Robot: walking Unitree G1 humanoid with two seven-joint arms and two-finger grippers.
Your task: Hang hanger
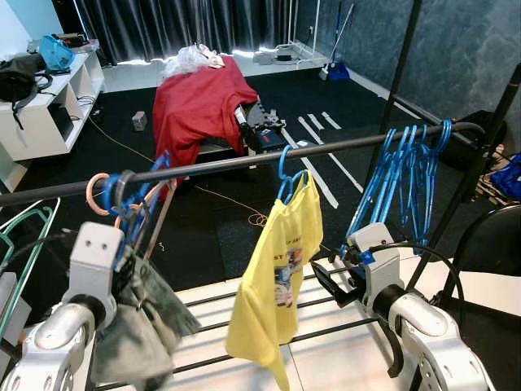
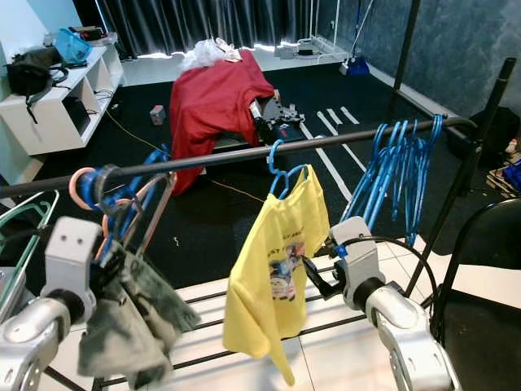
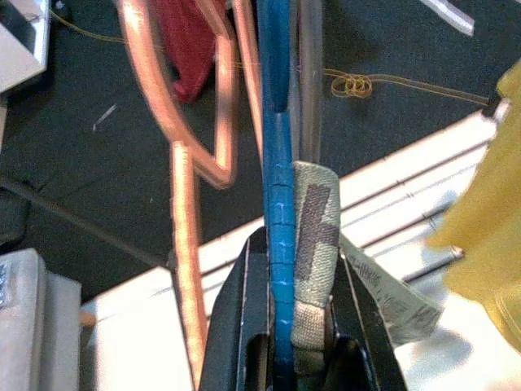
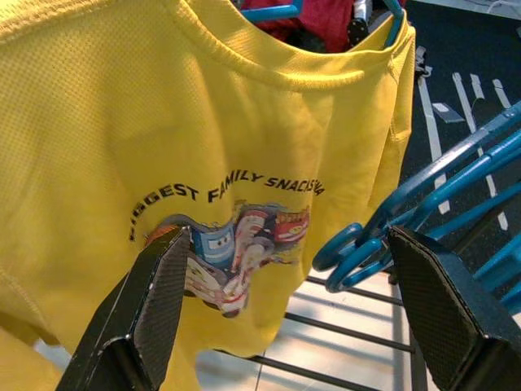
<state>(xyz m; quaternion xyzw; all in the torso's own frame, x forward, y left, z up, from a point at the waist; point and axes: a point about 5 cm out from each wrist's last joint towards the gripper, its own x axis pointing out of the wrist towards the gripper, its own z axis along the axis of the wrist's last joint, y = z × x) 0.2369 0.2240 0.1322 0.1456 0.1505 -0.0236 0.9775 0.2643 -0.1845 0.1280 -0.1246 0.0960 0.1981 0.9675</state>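
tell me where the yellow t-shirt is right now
The yellow t-shirt hangs on a blue hanger mid-rail, between the left gripper's camouflage garment and the empty blue hangers.

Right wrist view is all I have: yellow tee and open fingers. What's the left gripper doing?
Observer: The left gripper is shut on a blue plastic hanger carrying a grey-green camouflage garment.
Operator: Is that hanger on the rail?
Observer: Its hook sits at the black metal rail, among pink hangers; whether it bears weight, I cannot tell.
Operator: Where's my yellow T-shirt?
Observer: The yellow T-shirt hangs mid-rail on its own blue hanger; the right gripper is open facing it.
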